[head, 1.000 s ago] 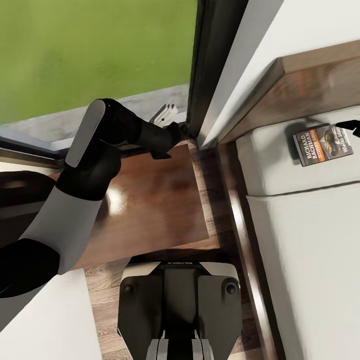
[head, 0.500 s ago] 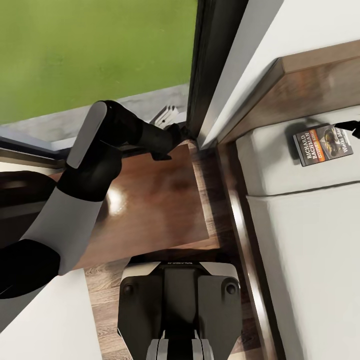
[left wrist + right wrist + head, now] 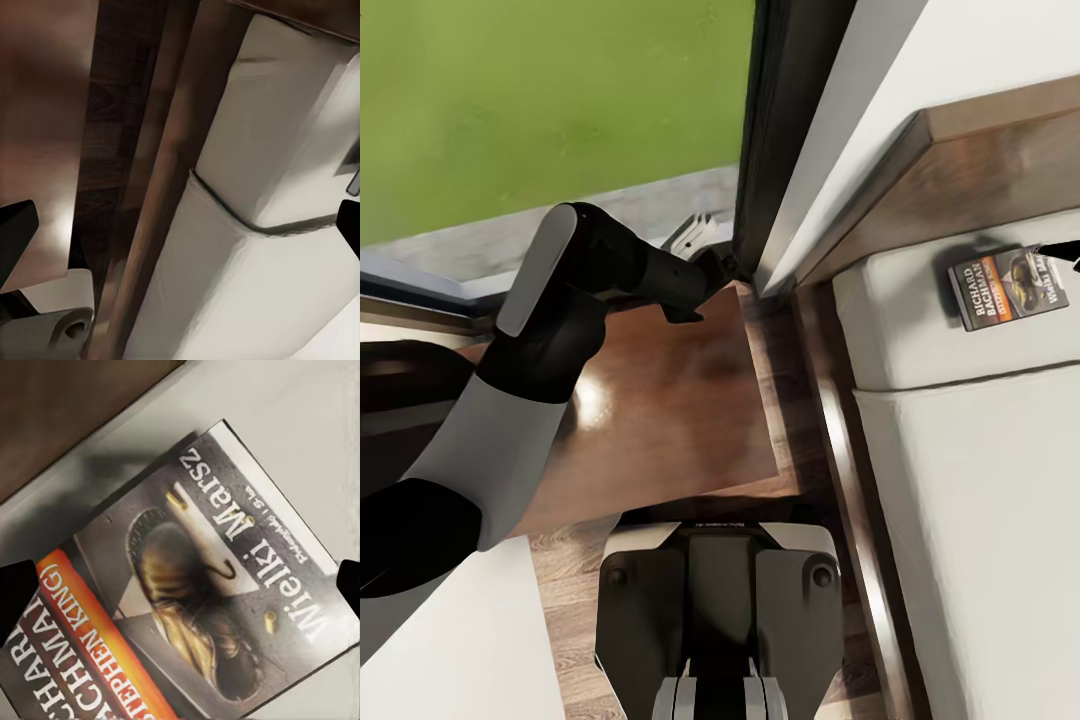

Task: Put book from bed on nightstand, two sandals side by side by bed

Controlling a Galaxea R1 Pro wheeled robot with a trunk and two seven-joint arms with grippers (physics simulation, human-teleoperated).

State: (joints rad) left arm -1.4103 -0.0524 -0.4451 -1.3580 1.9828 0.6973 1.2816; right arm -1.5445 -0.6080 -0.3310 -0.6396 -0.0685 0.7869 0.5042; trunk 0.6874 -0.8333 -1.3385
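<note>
My right gripper [image 3: 180,581] hangs spread over the book [image 3: 187,585] on the bed [image 3: 960,480]; I'd descend squarely and pinch one edge. Left gripper [image 3: 180,225] spread too.

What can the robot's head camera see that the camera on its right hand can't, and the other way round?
Head camera: the brown nightstand beside the bed, the left arm stretched over the nightstand, the wood floor, the headboard and green outside the glass.

Right hand camera: the book's cover up close, with the words "Wielki Marsz" and "Stephen King", and the two dark fingertips of the right gripper spread wide, one on each side of the book.

Both: the book lying flat on the pale mattress near the headboard.
</note>
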